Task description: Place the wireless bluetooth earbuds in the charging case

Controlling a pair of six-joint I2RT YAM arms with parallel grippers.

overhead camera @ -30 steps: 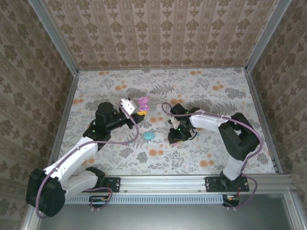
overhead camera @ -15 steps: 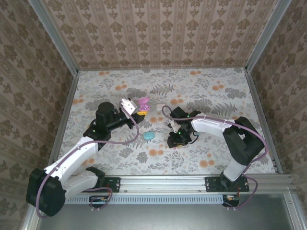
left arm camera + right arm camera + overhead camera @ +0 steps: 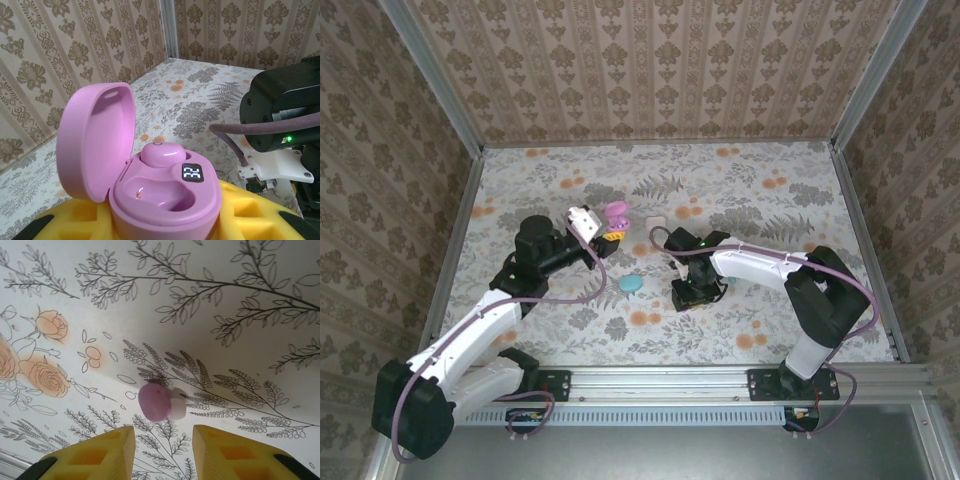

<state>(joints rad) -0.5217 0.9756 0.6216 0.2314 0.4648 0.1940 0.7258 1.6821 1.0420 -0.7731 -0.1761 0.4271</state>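
An open pink charging case (image 3: pixel 165 200) sits between my left gripper's (image 3: pixel 166 222) yellow fingers (image 3: pixel 252 212), which are shut on it. Its lid (image 3: pixel 92 140) stands up at the left. One pink earbud (image 3: pixel 162 152) is seated in the far slot, beside a lit display; the near slot (image 3: pixel 162 192) is empty. In the top view the case (image 3: pixel 616 213) is held above the table by the left gripper (image 3: pixel 608 228). A second pink earbud (image 3: pixel 155 401) with a whitish tip lies on the table just ahead of my open right gripper (image 3: pixel 164 450). That gripper (image 3: pixel 686 296) points down at the table's middle.
A closed teal case (image 3: pixel 631 283) lies on the floral table left of the right gripper. A small whitish case (image 3: pixel 655 222) lies just right of the held pink case. The right arm's black body (image 3: pixel 285 107) fills the right of the left wrist view.
The right gripper has turned and stayed low over its spot on the table. The left gripper with the pink case has barely moved.
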